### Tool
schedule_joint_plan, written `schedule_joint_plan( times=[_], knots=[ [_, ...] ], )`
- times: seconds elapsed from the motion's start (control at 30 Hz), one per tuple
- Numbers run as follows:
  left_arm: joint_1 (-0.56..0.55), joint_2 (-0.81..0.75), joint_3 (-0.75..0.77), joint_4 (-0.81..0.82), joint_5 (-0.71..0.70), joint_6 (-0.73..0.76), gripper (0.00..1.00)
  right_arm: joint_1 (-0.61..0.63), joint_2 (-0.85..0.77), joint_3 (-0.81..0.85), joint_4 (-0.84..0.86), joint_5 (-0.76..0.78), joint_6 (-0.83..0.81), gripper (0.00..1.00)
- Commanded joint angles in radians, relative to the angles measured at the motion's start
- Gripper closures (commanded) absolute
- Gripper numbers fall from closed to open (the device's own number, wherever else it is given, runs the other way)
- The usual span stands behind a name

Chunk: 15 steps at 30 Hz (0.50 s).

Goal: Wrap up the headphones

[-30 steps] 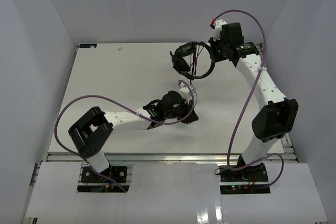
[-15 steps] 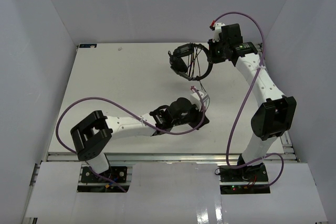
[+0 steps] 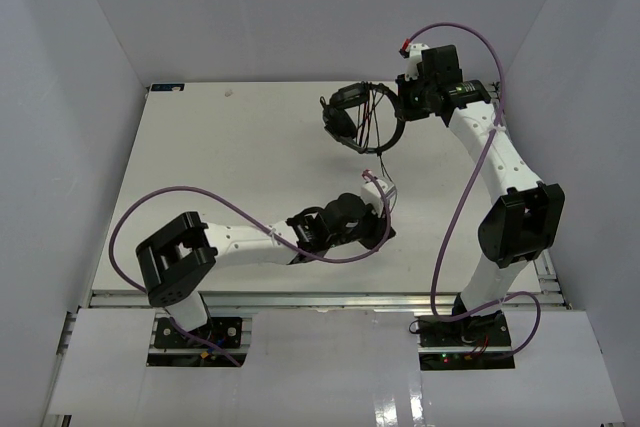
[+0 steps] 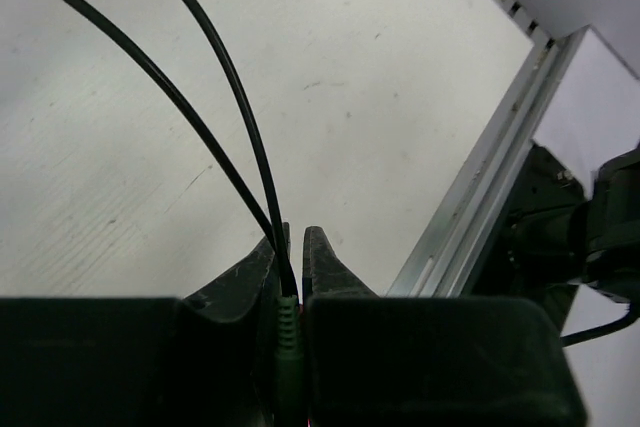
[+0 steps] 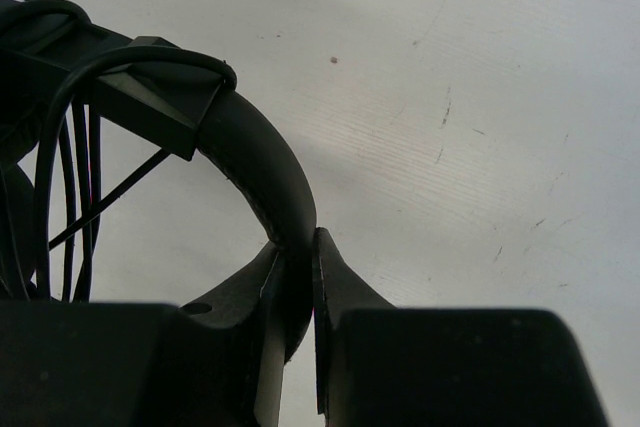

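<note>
Since a second ago: left arm has swung right and drawn back toward the near edge; right arm has tipped the headphones (image 3: 362, 117) slightly, then held.

Left claw (image 4: 296, 242): nearly closed, narrow gap, pinching the thin black cord (image 4: 215, 62) right at its plug (image 4: 288, 322). Greenish collar of the plug sits between the fingers. Two strands of cord rise from the claw, running up and to the left across the wrist view. Claw hangs over the near right part of the tabletop (image 3: 230, 167), close to the metal rail (image 4: 480, 187) at the near edge.

Right claw (image 5: 298, 242): clamped tight on the headband (image 5: 255, 162), fingers on either side of the curved black band. Several loops of cord cross the band on the left of the wrist view.

Headphones: at the far right of the tabletop, hanging from the right claw, apparently lifted off the surface. Earcup (image 3: 345, 112) to the left of the claw, band arcing toward it. Cord trails from them down toward the left claw; thin, hard to follow from above.
</note>
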Motion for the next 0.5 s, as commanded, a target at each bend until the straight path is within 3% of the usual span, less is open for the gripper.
schedule_joint_plan(
  times=[0.0,0.47],
  knots=[
    [0.004,-0.053,-0.096,0.017,-0.068,0.010,0.88,-0.008,-0.080,0.011,0.069,-0.031,0.034,0.92],
    [0.081,-0.196,-0.216,0.058,-0.191,0.096,0.87,-0.011,-0.136,-0.059,0.058,-0.069,-0.020,0.92]
  ],
)
